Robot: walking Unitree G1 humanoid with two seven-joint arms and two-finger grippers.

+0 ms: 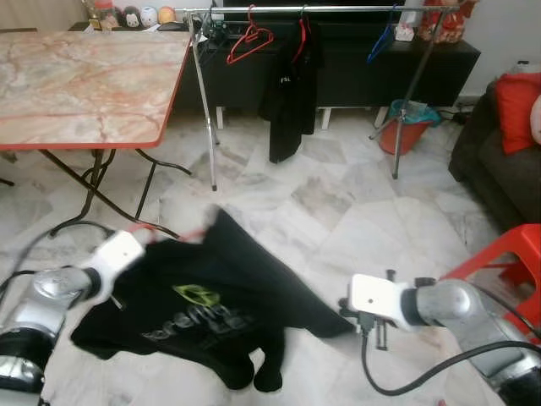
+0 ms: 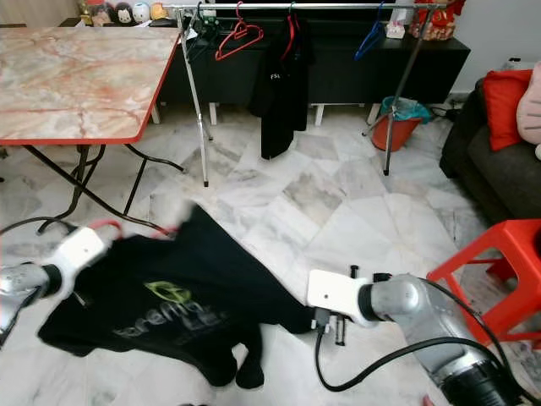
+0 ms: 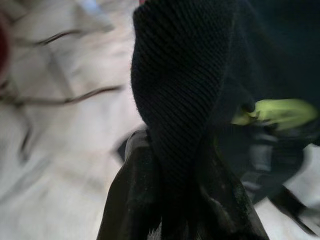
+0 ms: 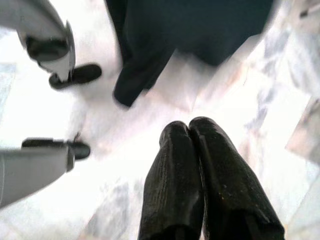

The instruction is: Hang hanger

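Left gripper clenched on a bunched fold of the black knit shirt with a green logo, held up above the white marble floor near the folding marble-top table's front edge, a red hanger blurred at its collar. Right gripper closed on nothing, fingers pressed together over bare floor just beside the shirt's hem. Farther off, a metal clothes rail carrying a red wire hanger, a hung black garment and a blue hanger.

I see black shirt lifted at left arm | red hanger on rail | marble floor
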